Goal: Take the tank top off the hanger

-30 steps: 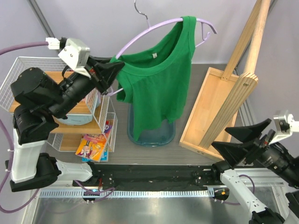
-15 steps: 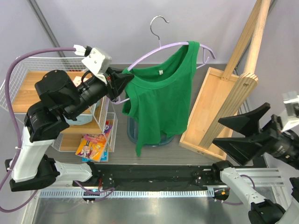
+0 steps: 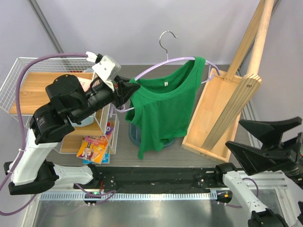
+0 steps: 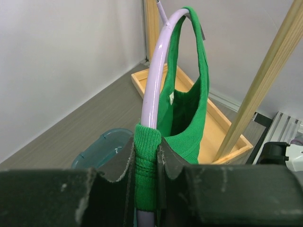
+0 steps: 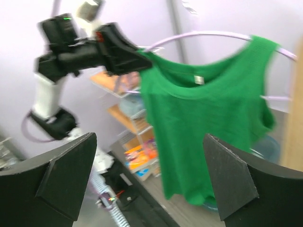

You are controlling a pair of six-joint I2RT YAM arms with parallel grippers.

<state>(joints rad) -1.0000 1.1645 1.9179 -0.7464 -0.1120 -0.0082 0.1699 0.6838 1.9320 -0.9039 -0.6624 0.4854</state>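
Top external view: the left gripper (image 3: 130,92) is clamped on the hanger (image 3: 165,62) at its nine o'clock end, with one strap of the tank top (image 3: 163,111) caught in the same bite; the left wrist view shows both fingers pressed against green fabric wrapped round the lilac bar; the hanger is held up in the air, its silver hook (image 3: 167,40) toward twelve o'clock; the tank top hangs from it, the other strap looped over the arm toward two o'clock, the hem dropping toward six o'clock over a teal bin (image 3: 134,135); a wooden tray (image 3: 208,111) lies at three o'clock of the garment; the right gripper (image 3: 233,133) sits toward four o'clock, well apart, jaws spread wide and holding nothing.
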